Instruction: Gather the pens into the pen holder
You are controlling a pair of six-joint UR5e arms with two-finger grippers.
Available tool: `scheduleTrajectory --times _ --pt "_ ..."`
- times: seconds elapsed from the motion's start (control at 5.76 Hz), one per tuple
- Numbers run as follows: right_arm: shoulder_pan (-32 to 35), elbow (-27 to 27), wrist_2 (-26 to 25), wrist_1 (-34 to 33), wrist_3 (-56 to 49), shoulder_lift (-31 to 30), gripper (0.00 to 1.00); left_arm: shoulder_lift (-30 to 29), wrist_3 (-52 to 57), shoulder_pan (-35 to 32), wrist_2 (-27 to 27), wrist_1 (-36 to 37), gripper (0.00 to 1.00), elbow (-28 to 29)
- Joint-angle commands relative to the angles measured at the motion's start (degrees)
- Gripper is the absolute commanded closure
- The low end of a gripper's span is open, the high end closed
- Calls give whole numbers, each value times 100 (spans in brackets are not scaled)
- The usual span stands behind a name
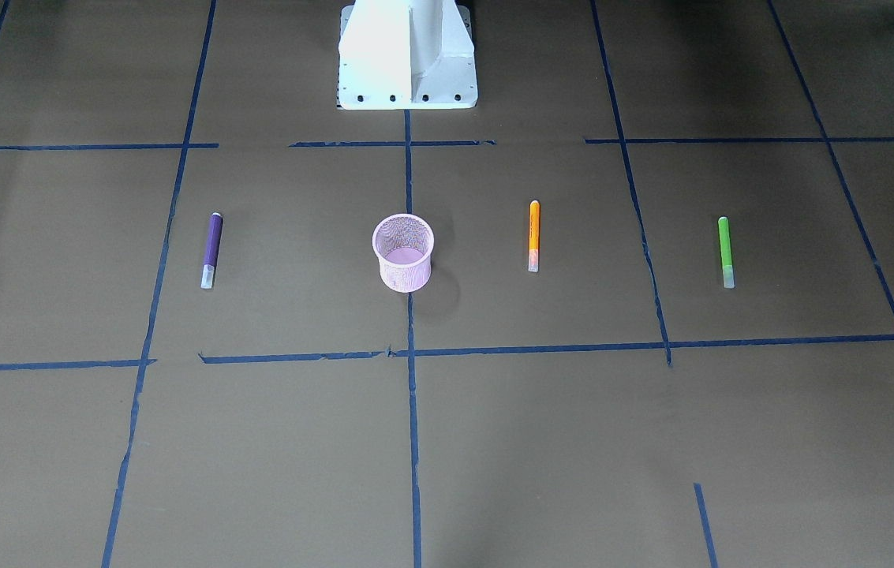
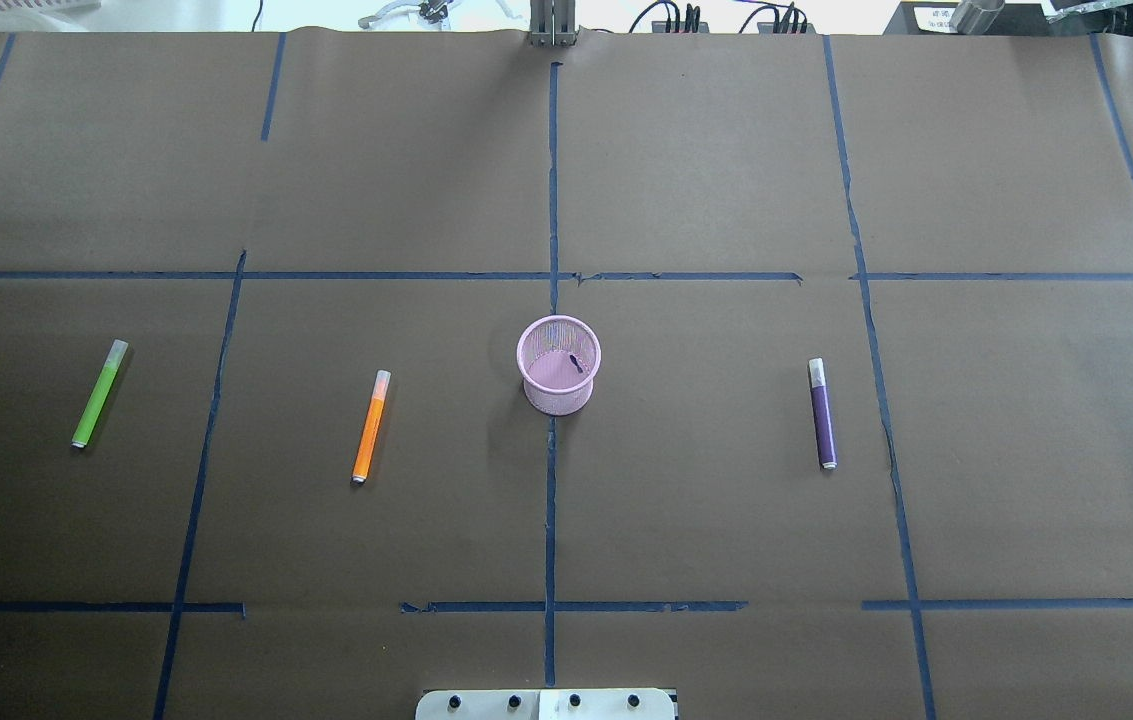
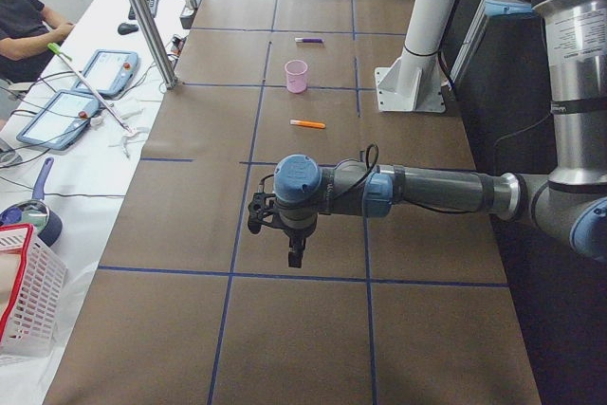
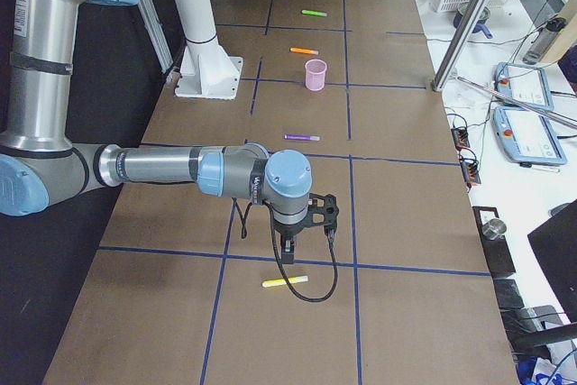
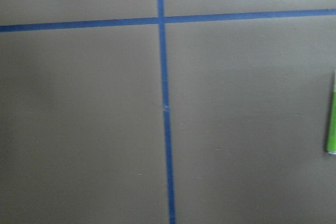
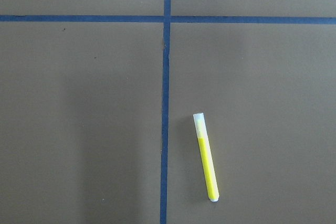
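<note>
The pink mesh pen holder (image 2: 558,365) stands upright at the table's middle and holds no pens. The orange pen (image 2: 371,427) and the green pen (image 2: 99,393) lie on its left, the purple pen (image 2: 822,413) on its right. The yellow pen (image 4: 285,282) lies at the table's far right end, outside the overhead view. My left gripper (image 3: 296,255) hangs above the table near the green pen (image 5: 331,114). My right gripper (image 4: 288,254) hangs high above the table near the yellow pen (image 6: 206,157). I cannot tell whether either gripper is open or shut.
The white robot base (image 1: 407,55) stands at the table's robot-side edge. Blue tape lines cross the brown table cover. Beyond the operators' edge stand a metal post (image 3: 142,16), tablets (image 3: 104,71) and a white basket (image 3: 28,291). A person sits at the top left.
</note>
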Motion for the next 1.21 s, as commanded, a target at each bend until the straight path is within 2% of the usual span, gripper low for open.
scheduleTrajectory --times 0.0,0.35,0.52,0.69,0.87,1.04 --pt "-16 -1 83 36 9 -34 0 -461 -952 1352 -29 -635 0 121" --pt "-16 -1 92 37 9 -43 0 -1637 -984 2122 -20 -700 0 1091" --pt "-16 -1 92 37 1 -43 0 -2112 -1019 2299 406 -692 0 1593" --pt "-16 -10 153 37 1 -43 0 -2186 -1237 2527 750 -683 0 1650" --pt "-16 -19 197 37 1 -43 0 -2292 -1874 3007 771 -683 2 1729" --pt "-16 -19 206 37 1 -43 0 -2423 -1985 3204 780 -691 8 1913"
